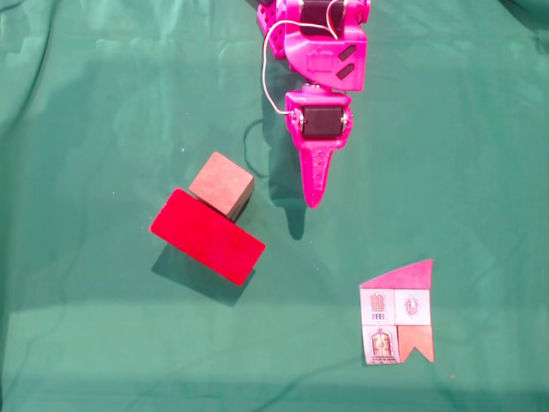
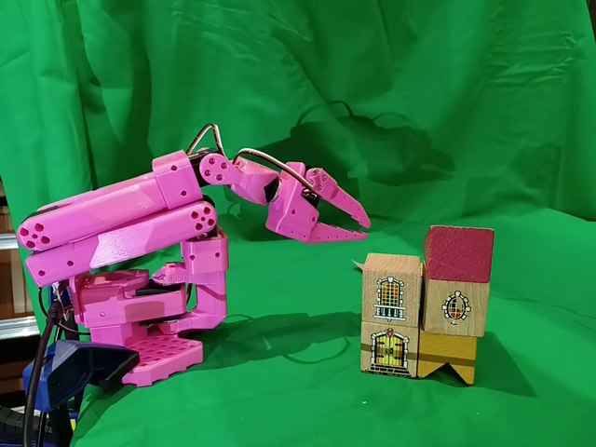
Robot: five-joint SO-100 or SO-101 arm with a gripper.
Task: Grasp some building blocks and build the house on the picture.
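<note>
I am seeing my gripper [image 1: 314,199] hovering empty with jaws closed beside the brown cube [image 1: 221,184], which is touching the long red block [image 1: 208,236] on green cloth [image 1: 86,103], the flat house card [image 1: 397,314] lying well apart, while a fixed view is showing painted wooden blocks [image 2: 426,304] stacked upright.

No readable text, labels or numbers anywhere.

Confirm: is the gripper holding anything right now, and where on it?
Nothing held. The gripper hangs over bare cloth, apart from the brown cube and the red block; its jaws look nearly shut with nothing between them.
</note>
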